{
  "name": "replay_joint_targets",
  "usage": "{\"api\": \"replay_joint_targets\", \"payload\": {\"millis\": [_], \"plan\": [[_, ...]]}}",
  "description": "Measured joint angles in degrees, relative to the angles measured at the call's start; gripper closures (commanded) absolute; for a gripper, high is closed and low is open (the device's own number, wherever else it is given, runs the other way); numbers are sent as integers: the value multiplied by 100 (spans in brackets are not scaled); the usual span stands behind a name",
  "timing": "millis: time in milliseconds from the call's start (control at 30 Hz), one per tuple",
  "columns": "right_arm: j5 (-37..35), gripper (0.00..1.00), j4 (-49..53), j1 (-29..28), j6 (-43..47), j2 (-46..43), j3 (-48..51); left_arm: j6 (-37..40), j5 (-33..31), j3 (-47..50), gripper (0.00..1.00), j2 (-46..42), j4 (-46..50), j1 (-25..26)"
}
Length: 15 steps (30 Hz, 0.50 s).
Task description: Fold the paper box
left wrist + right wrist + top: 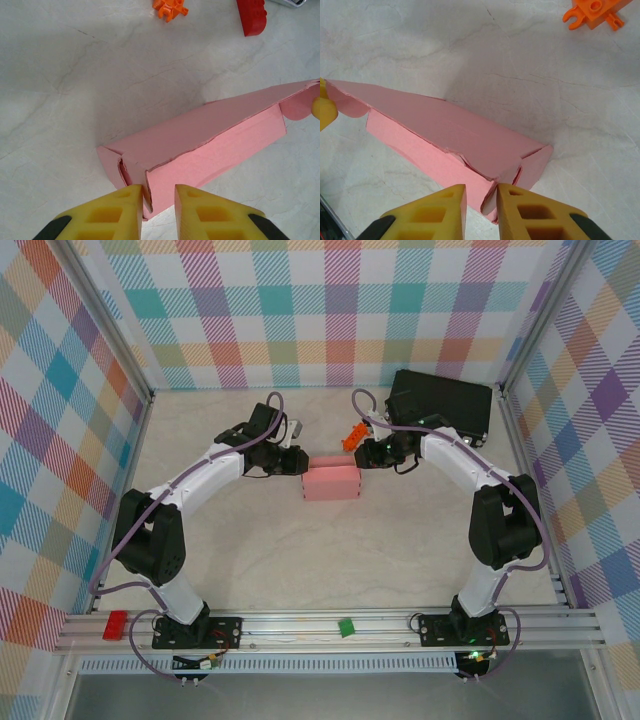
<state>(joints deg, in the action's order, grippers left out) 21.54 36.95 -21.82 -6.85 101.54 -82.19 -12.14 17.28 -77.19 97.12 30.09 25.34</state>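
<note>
The left tool and right tool are each part open at one end of the box, likely to hold it steady on the tabletop while flaps close.

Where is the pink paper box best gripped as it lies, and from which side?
Probably by a short end, coming in along the table from the side: the paper box lies lengthwise left to right, and its end flap offers a thin edge to pinch. The lid looks loose and would give.
</note>
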Motion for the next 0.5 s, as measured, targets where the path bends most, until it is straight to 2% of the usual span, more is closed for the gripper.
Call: {"api": "replay_joint_targets", "payload": {"millis": [500], "plan": [[0, 80, -7, -35, -2, 0, 48, 24, -87, 0, 73, 0, 0, 0]]}}
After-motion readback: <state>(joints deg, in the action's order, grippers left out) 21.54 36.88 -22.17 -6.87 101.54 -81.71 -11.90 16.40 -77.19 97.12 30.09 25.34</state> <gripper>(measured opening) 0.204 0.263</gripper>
